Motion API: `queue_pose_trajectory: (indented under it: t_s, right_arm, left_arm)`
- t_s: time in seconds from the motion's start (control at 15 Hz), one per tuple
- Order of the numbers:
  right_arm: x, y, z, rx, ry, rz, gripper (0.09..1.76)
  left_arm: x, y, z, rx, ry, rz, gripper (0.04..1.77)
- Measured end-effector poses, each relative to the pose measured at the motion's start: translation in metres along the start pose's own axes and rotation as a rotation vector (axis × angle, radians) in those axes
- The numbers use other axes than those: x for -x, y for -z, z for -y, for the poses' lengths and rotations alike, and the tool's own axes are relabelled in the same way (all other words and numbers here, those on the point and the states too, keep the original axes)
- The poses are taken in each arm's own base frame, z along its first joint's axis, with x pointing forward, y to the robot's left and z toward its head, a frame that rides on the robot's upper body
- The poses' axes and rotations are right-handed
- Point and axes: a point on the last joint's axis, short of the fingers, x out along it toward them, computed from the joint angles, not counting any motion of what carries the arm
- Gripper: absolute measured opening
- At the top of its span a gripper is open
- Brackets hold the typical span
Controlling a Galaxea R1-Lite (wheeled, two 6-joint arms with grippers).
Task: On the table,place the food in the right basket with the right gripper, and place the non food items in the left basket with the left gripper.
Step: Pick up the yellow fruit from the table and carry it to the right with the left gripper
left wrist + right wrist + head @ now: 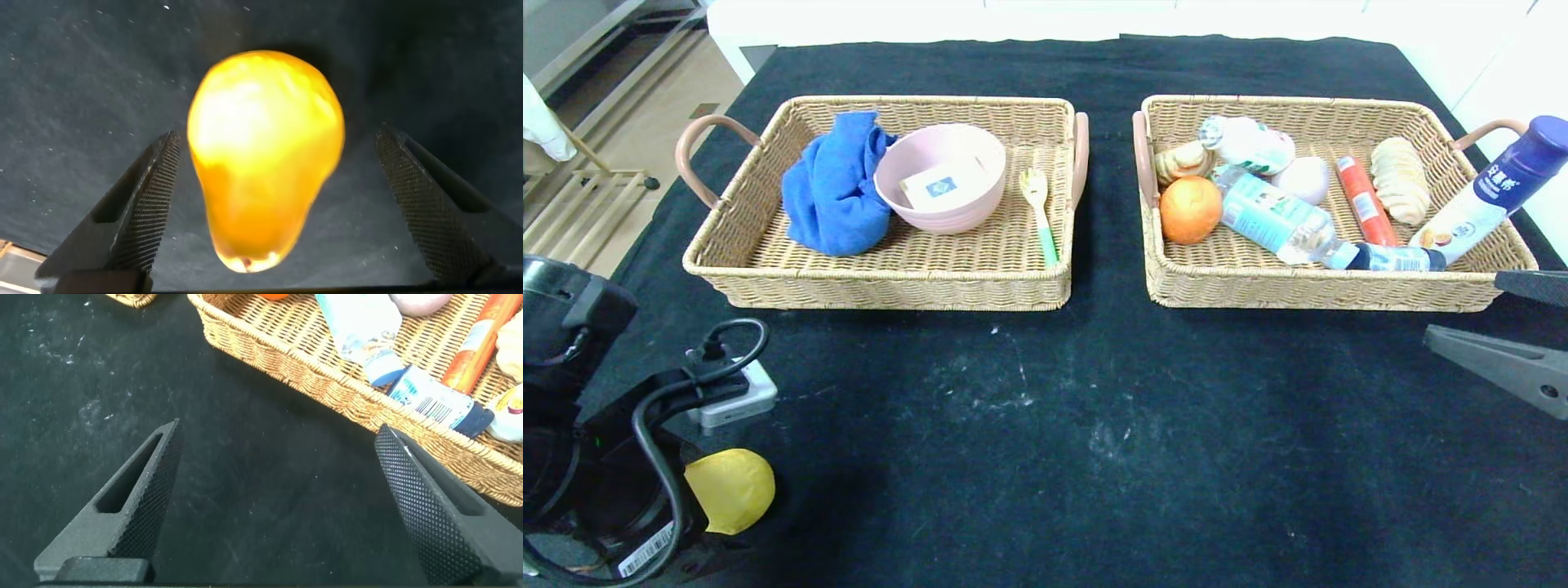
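A yellow pear (731, 490) lies on the black table (1094, 392) at the near left, beside my left arm (605, 457). In the left wrist view the pear (261, 155) sits between the wide-apart fingers of my left gripper (278, 135), which is open and not touching it. My right gripper (1463, 306) hangs open at the right edge, just in front of the right basket (1307, 286), with only bare cloth between its fingers (147, 482). That basket holds a clear water bottle (1278, 220), a white bottle with a dark-blue cap (1494, 196) and a small green-labelled bottle (1245, 143).
The left basket (890, 286) holds a blue cloth (833, 184), a pink bowl (941, 175) with a white card in it, and a green-handled fork (1039, 212). An orange (1190, 210), a red sausage (1364, 200) and bread (1401, 189) also lie in the right basket.
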Motion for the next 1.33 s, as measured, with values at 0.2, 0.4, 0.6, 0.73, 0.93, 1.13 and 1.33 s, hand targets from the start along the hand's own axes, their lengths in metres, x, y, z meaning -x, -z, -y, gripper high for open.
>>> queue_pose_trajectory:
  t_s: [0.2, 0.4, 0.6, 0.73, 0.93, 1.13, 1.33]
  right_arm:
    - [-0.001, 0.001, 0.0, 0.0, -0.001, -0.003, 1.71]
    - [-0.001, 0.001, 0.0, 0.0, -0.004, -0.005, 1.71]
    - [-0.001, 0.001, -0.001, 0.0, -0.004, -0.005, 1.71]
    - [-0.001, 0.002, -0.001, 0.0, -0.004, -0.006, 1.71]
    - [-0.001, 0.002, -0.001, 0.0, -0.004, -0.006, 1.71]
    - [-0.001, 0.002, -0.001, 0.0, -0.004, -0.006, 1.71]
    - [-0.001, 0.002, -0.001, 0.0, -0.004, -0.006, 1.71]
  left_arm:
    - [-0.003, -0.001, 0.0, 0.0, -0.003, -0.014, 1.72]
    - [-0.005, -0.003, -0.002, 0.0, -0.018, -0.009, 1.72]
    - [-0.01, -0.004, -0.002, 0.001, -0.025, -0.002, 1.72]
    - [-0.012, -0.004, -0.003, 0.002, -0.025, -0.004, 1.72]
    - [-0.012, -0.004, -0.003, 0.002, -0.034, -0.014, 1.72]
    - [-0.012, -0.004, -0.003, 0.006, -0.04, -0.018, 1.35]
    - [-0.012, -0.004, -0.003, 0.009, -0.042, -0.016, 1.14]
